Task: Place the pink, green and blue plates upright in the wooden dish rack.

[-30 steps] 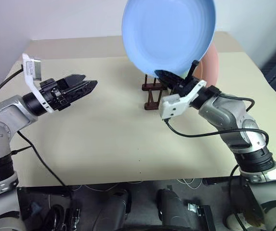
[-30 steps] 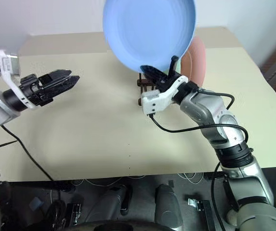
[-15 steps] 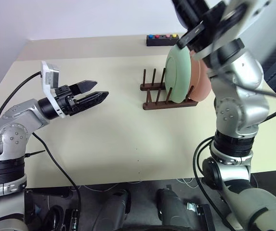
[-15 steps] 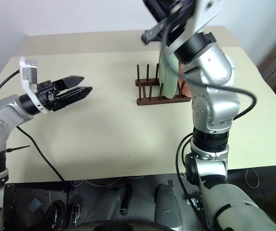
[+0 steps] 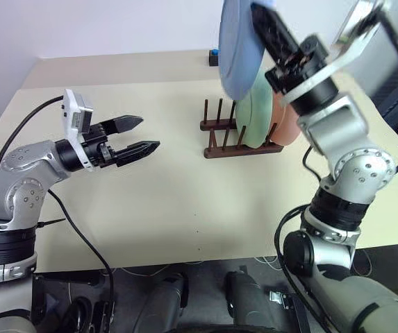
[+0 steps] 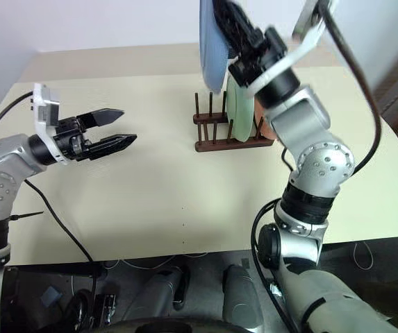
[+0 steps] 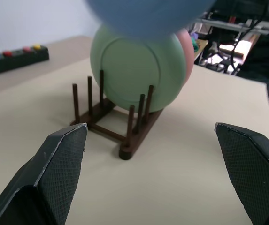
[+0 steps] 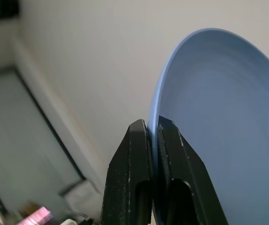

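The right gripper (image 8: 153,136) is clenched on the rim of the blue plate (image 5: 239,48), holding it edge-on, raised above the far left part of the wooden dish rack (image 5: 240,133); the left gripper (image 5: 139,135) stands with its jaws spread wide and holding nothing, over the left of the table (image 5: 185,208), well apart from the rack; the green plate (image 7: 136,68) stands upright between the pegs, the pink plate (image 5: 287,125) just behind it on its right; a black button box (image 7: 16,57) lies at the far edge.
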You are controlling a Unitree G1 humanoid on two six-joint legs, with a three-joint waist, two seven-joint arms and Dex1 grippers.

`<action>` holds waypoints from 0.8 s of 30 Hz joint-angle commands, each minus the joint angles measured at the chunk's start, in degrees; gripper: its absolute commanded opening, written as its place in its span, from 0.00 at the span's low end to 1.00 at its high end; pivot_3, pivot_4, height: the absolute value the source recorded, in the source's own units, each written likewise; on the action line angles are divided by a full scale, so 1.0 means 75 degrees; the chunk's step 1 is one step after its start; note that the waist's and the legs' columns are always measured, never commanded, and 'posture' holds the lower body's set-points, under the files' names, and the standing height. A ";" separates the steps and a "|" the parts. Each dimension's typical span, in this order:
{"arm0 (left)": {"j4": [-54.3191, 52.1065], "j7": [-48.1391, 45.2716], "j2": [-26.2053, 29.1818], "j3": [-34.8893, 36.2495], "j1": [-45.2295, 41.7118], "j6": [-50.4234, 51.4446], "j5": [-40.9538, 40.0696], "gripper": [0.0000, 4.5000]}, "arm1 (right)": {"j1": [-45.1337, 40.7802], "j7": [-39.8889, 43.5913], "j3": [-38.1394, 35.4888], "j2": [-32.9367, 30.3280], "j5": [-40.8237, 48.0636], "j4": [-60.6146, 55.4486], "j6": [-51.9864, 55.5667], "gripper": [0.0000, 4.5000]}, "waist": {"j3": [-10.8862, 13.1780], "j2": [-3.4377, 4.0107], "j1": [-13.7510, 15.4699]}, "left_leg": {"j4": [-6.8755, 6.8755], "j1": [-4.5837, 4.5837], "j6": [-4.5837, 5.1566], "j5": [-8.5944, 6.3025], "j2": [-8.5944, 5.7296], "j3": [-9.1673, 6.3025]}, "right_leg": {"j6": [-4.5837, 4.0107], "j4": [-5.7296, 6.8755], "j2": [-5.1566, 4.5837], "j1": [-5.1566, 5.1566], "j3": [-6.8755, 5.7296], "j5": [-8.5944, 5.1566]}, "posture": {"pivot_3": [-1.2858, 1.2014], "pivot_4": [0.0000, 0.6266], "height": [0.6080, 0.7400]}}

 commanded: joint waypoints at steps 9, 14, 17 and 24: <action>-0.0221 0.0192 -0.0415 0.0577 0.0054 -0.0409 -0.0463 0.99 | 0.0088 -0.0113 0.0592 -0.0030 0.0628 -0.0039 -0.0340 0.00 | 0.0002 0.0010 -0.0022 | -0.0013 0.0000 -0.0004 0.0003 0.0012 0.0011 | -0.0004 0.0003 0.0008 -0.0014 0.0006 0.0004 | 0.52 0.24 1.00; -0.0352 0.0281 -0.0445 0.0639 0.0146 0.0013 -0.0931 0.99 | 0.0225 -0.0099 0.0798 -0.0054 0.0523 0.0001 -0.0434 0.00 | 0.0002 0.0009 -0.0012 | -0.0012 0.0000 -0.0004 0.0003 0.0012 0.0011 | -0.0003 0.0003 0.0008 -0.0013 0.0006 0.0004 | 0.52 0.24 1.00; -0.0448 0.0361 -0.0491 0.0609 0.0192 -0.0035 -0.0933 0.99 | 0.0279 0.0001 0.0889 -0.0127 0.0348 0.0123 -0.0486 0.00 | 0.0002 0.0009 -0.0008 | -0.0012 0.0000 -0.0004 0.0003 0.0012 0.0011 | -0.0003 0.0003 0.0009 -0.0013 0.0005 0.0004 | 0.52 0.24 1.00; -0.0549 0.0402 -0.0510 0.0616 0.0227 0.0006 -0.0988 0.99 | 0.0337 0.0339 0.0950 -0.0282 -0.0144 0.0520 -0.0641 0.00 | 0.0002 0.0009 -0.0009 | -0.0013 0.0000 -0.0005 0.0004 0.0012 0.0012 | -0.0004 0.0002 0.0010 -0.0014 0.0006 0.0005 | 0.52 0.24 1.00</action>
